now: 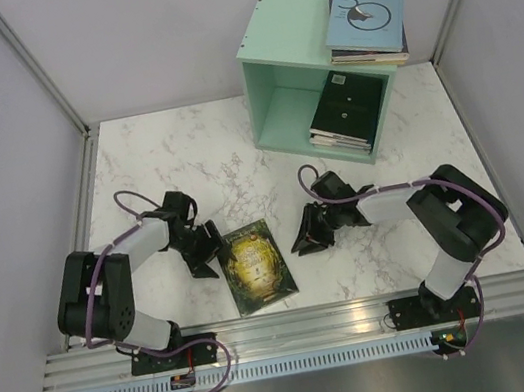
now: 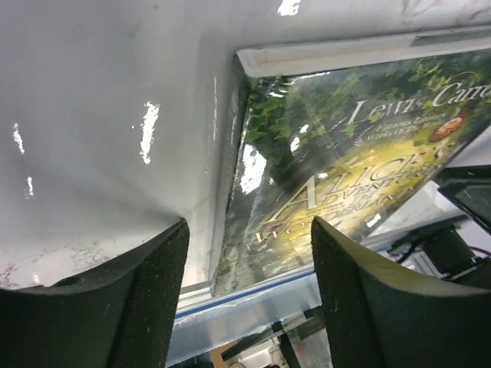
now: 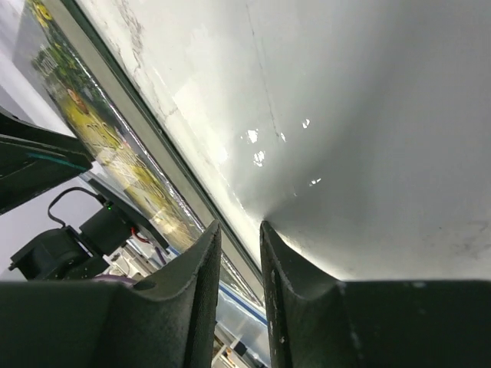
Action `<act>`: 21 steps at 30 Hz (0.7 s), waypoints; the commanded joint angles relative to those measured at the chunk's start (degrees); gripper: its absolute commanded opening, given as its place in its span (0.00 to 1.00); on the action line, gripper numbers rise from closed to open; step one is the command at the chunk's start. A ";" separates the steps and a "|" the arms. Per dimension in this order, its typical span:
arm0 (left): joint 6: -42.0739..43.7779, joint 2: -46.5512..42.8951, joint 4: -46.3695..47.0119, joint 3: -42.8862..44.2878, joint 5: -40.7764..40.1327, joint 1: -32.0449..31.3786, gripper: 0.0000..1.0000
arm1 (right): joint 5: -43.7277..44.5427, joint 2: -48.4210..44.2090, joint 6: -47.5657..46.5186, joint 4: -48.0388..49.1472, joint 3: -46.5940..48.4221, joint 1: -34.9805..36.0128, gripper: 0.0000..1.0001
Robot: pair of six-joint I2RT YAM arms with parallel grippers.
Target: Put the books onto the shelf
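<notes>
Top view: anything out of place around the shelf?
Yes. A stack topped by the light blue book sits on top of the shelf, not inside, and seems to overhang its right edge. The black-topped stack inside lies straight, within the opening.

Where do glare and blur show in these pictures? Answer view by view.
Left wrist: white glare patches on the marble table and on the glossy cover of the green-gold book; right wrist: small highlights on the table; top external: even light, no strong glare.

Green-gold book (image 1: 257,266) lies flat on counter (image 1: 165,162), between left end effector (image 1: 213,249) and right end effector (image 1: 303,237).
</notes>
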 commanded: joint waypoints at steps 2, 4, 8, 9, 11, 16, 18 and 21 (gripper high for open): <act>-3.52 1.96 1.85 -2.42 -15.66 -3.81 0.68 | 4.48 0.54 1.45 3.64 -4.99 0.43 0.34; -6.66 3.62 3.35 -2.43 -16.79 -8.62 0.67 | 3.60 4.05 4.70 10.30 -5.44 2.54 0.34; -12.39 7.23 12.81 0.81 -11.21 -17.60 0.69 | 3.33 11.51 7.96 13.32 -1.15 11.66 0.32; -13.53 8.19 14.93 1.00 -9.53 -18.92 0.70 | 3.42 12.14 8.75 13.67 -0.70 12.82 0.32; -17.40 8.56 19.15 0.74 -7.24 -22.44 0.71 | 3.25 12.76 10.77 15.69 -1.56 14.32 0.32; -23.91 0.31 29.46 -4.98 -6.52 -24.56 0.78 | 2.46 12.23 9.90 16.40 -5.70 14.24 0.31; -26.45 -2.16 35.50 -8.56 -5.56 -24.47 0.83 | 1.49 11.71 11.22 19.11 -8.67 14.32 0.31; -27.95 -4.89 40.42 -10.59 -3.62 -24.47 0.93 | 1.31 9.43 12.10 20.36 -11.06 14.24 0.31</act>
